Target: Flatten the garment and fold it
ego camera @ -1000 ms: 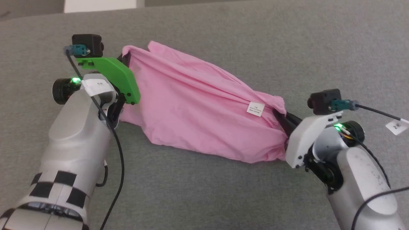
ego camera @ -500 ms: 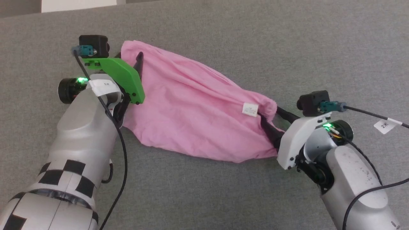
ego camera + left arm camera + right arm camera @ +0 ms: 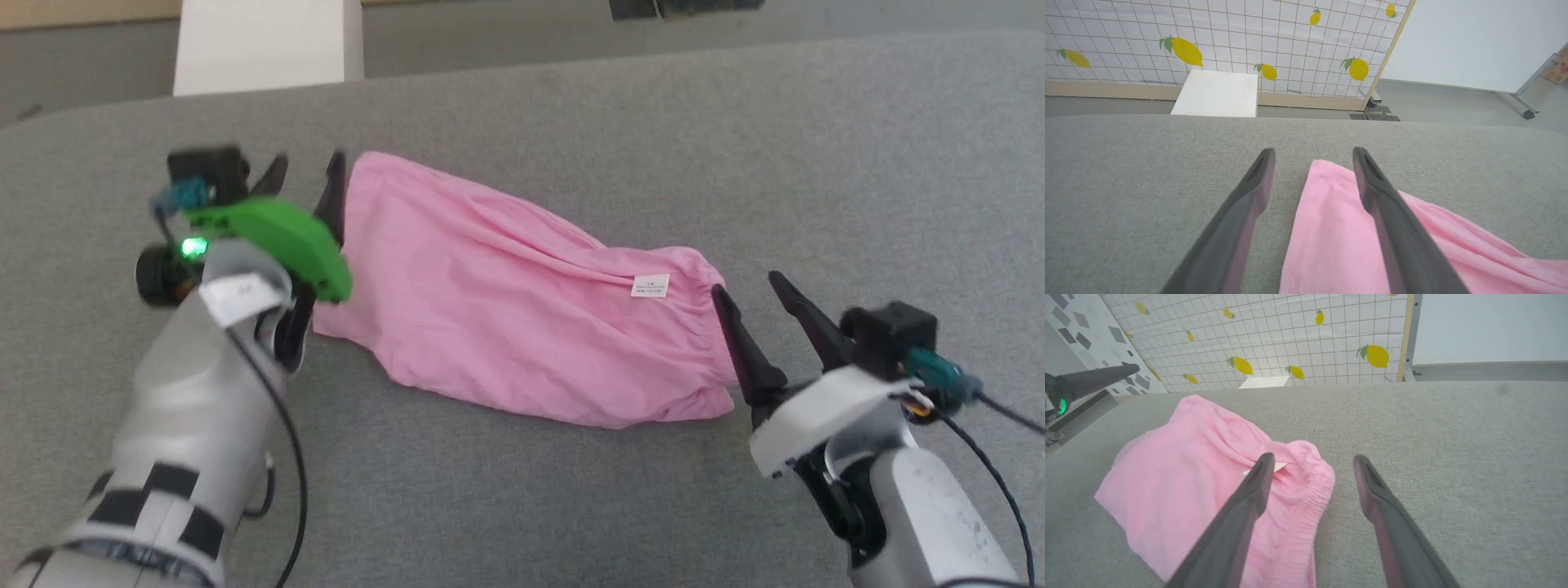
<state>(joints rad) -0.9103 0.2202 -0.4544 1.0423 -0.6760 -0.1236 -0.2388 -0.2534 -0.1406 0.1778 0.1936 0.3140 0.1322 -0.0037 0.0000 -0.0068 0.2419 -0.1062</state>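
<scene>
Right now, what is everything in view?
thin wrinkled cloth garment: one, light pink, lying across the surface between the grippers
small sewn-in label: one, white, on the garment near its gathered end
padded fabric surface: one, grey, under the garment
rectangular block: one, white, beyond the surface's far edge
lemon-print grid panel: one, white and yellow, behind the block
left gripper: one, dark fingers, open, at the garment's left end
right gripper: one, dark fingers, open, at the garment's right end
</scene>
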